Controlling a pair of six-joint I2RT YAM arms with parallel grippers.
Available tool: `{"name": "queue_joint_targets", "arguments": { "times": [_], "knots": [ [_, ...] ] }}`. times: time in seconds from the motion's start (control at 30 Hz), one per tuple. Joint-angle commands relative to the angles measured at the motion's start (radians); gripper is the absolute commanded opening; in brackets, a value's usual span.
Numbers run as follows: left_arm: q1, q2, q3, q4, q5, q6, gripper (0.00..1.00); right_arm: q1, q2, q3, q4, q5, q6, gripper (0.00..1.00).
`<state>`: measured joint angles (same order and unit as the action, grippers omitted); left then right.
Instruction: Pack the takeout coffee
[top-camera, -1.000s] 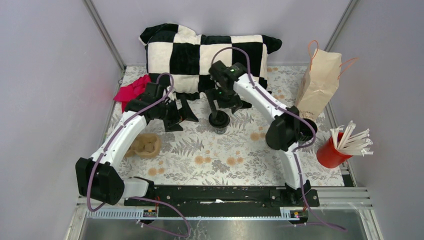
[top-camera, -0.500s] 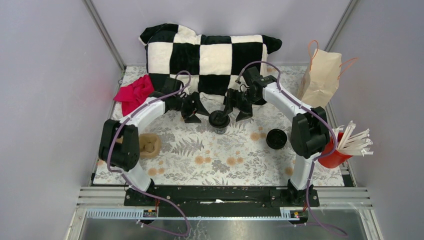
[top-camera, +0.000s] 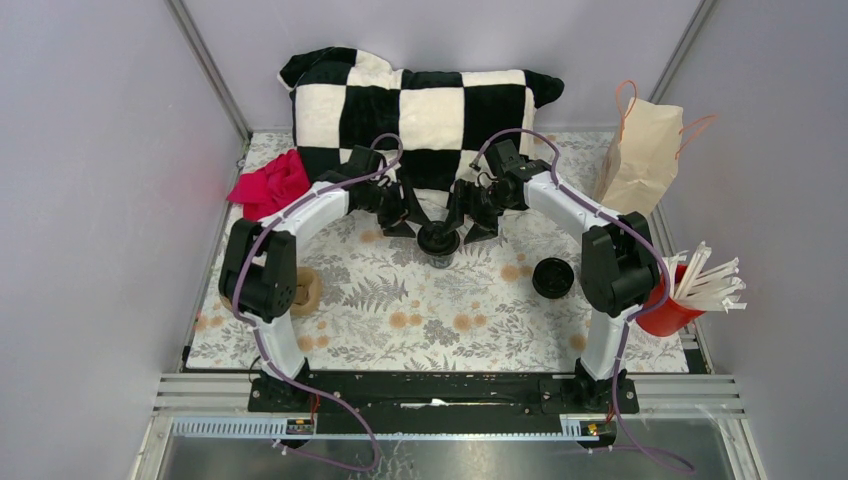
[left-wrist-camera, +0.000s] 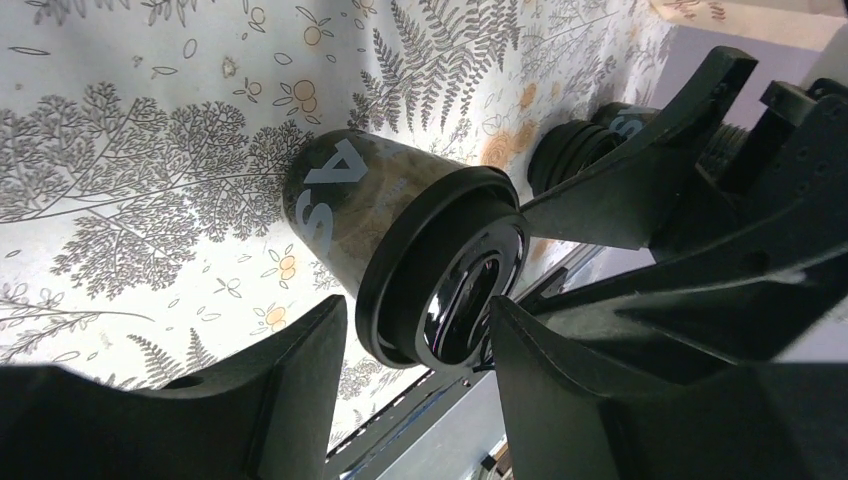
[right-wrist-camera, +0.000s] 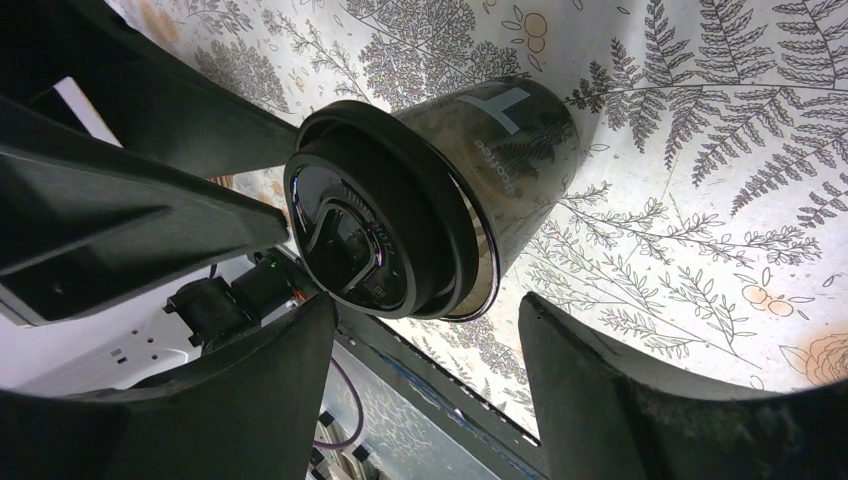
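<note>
Left tool (left-wrist-camera: 415, 318) nearer, it and right tool (right-wrist-camera: 425, 305) both parted astride lidded coffee cup (top-camera: 438, 238), other cup (top-camera: 553, 277) apart

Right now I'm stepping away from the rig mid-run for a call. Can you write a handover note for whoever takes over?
Left gripper: fingers straddle the small see-through plastic cup with a black plastic lid at mid-table; contact unclear.
Right gripper: fingers apart around that same cup from the other side, with a gap showing.
Second black-lidded cup: upright, free, beside the right arm.
Brown pulp cup carrier: by the left arm, partly hidden.
Brown paper bag: standing far right.
Done: nothing packed.
Left: both cups.
</note>
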<state>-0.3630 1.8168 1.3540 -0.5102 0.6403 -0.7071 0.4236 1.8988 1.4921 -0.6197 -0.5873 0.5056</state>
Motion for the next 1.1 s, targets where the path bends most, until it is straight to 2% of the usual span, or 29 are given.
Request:
{"name": "queue_joint_targets", "arguments": {
  "times": [0.0,0.37,0.73,1.07],
  "knots": [
    [-0.028,0.024,0.061,0.008,-0.018,0.026,0.58,-0.003,-0.005,-0.006,0.030,-0.027,0.020,0.74],
    [-0.045,0.024,0.065,-0.002,-0.026,0.028,0.55,-0.003,0.005,-0.005,0.063,-0.055,0.052,0.70],
    [-0.050,0.037,0.068,-0.013,-0.030,0.035,0.56,-0.003,0.003,-0.010,0.045,-0.034,0.041,0.74],
    [-0.058,0.038,0.052,-0.023,-0.030,0.046,0.58,-0.005,0.008,-0.039,0.064,-0.045,0.048,0.73]
  ]
}}
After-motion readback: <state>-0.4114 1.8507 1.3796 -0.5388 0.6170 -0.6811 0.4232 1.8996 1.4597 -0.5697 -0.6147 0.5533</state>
